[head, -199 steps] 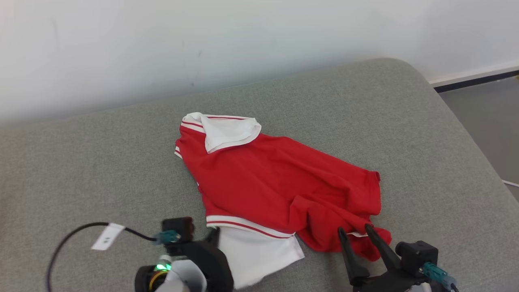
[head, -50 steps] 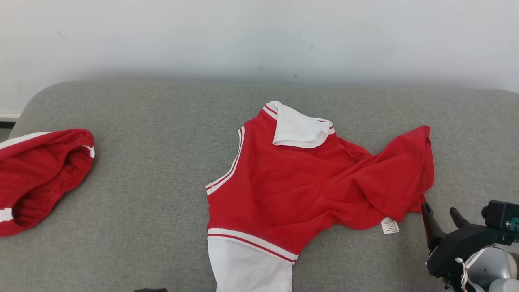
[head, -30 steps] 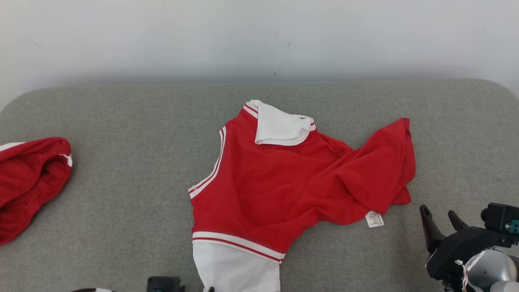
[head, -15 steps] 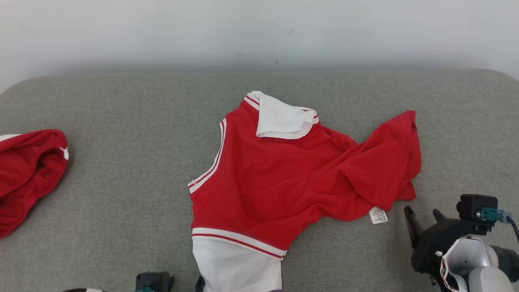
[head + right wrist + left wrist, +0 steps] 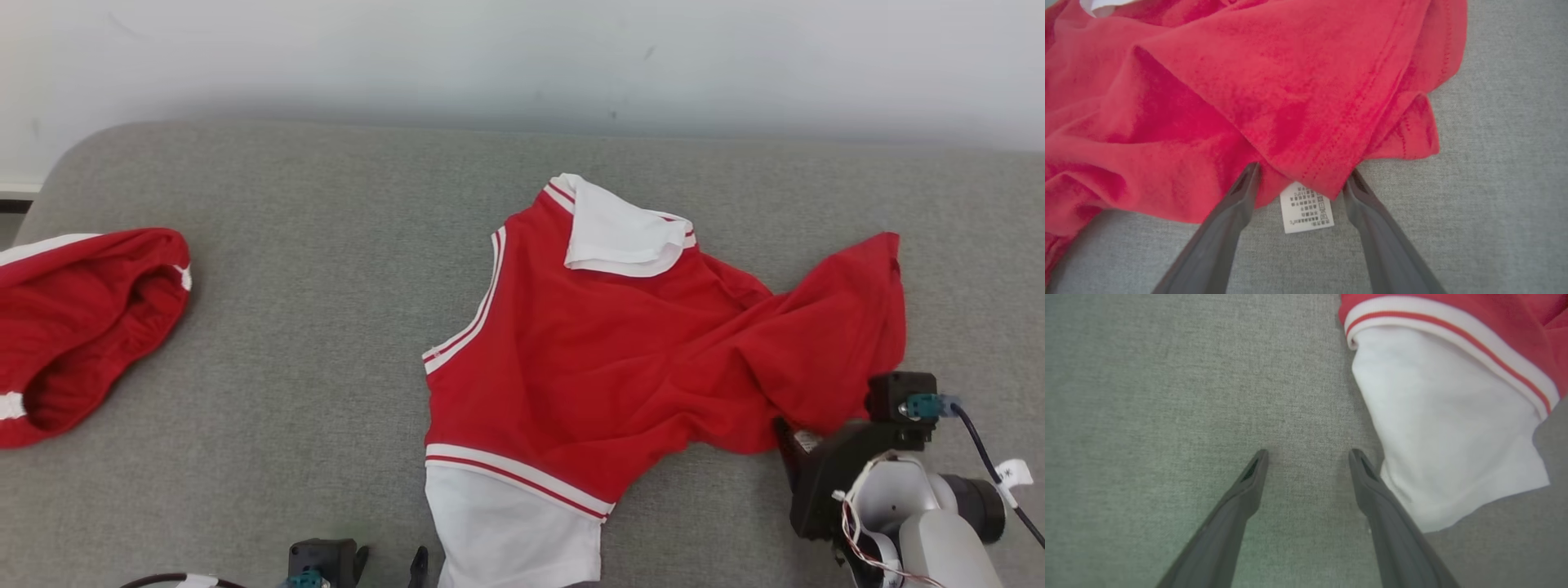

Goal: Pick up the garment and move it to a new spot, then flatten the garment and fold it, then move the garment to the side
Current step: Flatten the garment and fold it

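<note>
A red garment (image 5: 620, 359) with white sleeves and striped trim lies crumpled on the grey cushion (image 5: 326, 245), its bottom part bunched toward the right. My right gripper (image 5: 804, 437) is open at the garment's lower right hem. In the right wrist view its fingers (image 5: 1241, 192) stand on either side of the hem corner (image 5: 1327, 163) and a white care label (image 5: 1306, 208). My left gripper (image 5: 390, 562) is open at the near edge, over bare cushion just left of the white sleeve (image 5: 1445, 428); nothing is between its fingers (image 5: 1249, 482).
A second red garment (image 5: 77, 327) with white trim lies bunched at the cushion's left end. A white wall (image 5: 522, 57) runs behind the cushion. Bare grey fabric stretches between the two garments and to the right of the hem.
The head camera has shifted. My right gripper has moved left from the bare cushion to the hem, and its fingers now straddle the label. The left gripper sits at the bottom edge.
</note>
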Robot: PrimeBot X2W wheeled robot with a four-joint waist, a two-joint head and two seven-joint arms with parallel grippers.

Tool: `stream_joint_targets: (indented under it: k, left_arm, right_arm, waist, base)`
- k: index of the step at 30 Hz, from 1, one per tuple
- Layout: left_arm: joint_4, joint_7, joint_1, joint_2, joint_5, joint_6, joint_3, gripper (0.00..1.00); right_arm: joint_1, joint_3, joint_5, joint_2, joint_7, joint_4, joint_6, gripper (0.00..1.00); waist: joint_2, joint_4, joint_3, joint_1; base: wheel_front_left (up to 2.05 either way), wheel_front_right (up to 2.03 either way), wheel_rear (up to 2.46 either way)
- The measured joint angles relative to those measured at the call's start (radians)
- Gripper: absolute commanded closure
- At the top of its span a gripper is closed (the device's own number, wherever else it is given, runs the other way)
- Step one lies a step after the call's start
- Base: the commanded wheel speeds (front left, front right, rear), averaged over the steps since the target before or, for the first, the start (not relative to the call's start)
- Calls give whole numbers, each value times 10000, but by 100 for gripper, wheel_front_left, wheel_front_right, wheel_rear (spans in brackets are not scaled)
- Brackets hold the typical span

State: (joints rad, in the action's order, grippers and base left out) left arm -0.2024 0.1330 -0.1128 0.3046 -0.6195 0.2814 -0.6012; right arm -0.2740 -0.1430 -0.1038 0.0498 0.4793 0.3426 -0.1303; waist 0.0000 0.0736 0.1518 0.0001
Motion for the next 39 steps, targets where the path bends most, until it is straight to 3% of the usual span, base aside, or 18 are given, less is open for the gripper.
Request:
stream_joint_targets:
  k: [1,2,3,4,11,17,24,30,39]
  left_arm:
    - [4,-17,0,0,-2,-2,0,0]
    - [17,-33,1,0,-21,0,2,0]
    - [31,-48,2,0,-38,0,6,0]
    - [52,-77,6,2,-46,0,8,0]
    - [174,-94,36,13,-73,52,25,0]
    - [194,-86,62,15,-140,88,10,0]
    - [228,-77,89,29,-163,88,-21,0]
    - [165,-38,44,-73,-173,27,-138,0]
    - [151,-90,108,-59,-337,2,-161,0]
  right_arm:
    - [66,-63,19,2,2,2,0,30]
    - [116,-121,40,2,0,15,0,63]
    - [134,-194,81,0,-17,13,0,89]
    - [133,-265,127,0,-81,-27,0,100]
    - [267,-1254,360,4,-548,-874,0,100]
    - [338,-1599,121,-4,-299,-2320,0,100]
    - [183,-1030,-207,255,414,-3453,0,100]
    - [-118,-813,-813,322,771,-4504,0,100]
    - [743,-1379,-1066,211,1653,-6730,0,100]
  waist:
    - [0,53,1,-1]
    - [0,102,2,0]
    - [0,141,0,0]
    - [0,171,-5,0]
    - [0,50,-68,0]
    - [0,-221,-169,0]
    - [1,-506,-232,0]
    - [0,-206,-298,0]
    - [0,537,-435,-1]
  base:
    - [0,0,0]
    - [0,0,0]
    - [0,0,0]
    - [0,0,0]
    - [0,0,0]
    - [0,0,0]
    - [0,0,0]
    - [0,0,0]
    - [0,0,0]
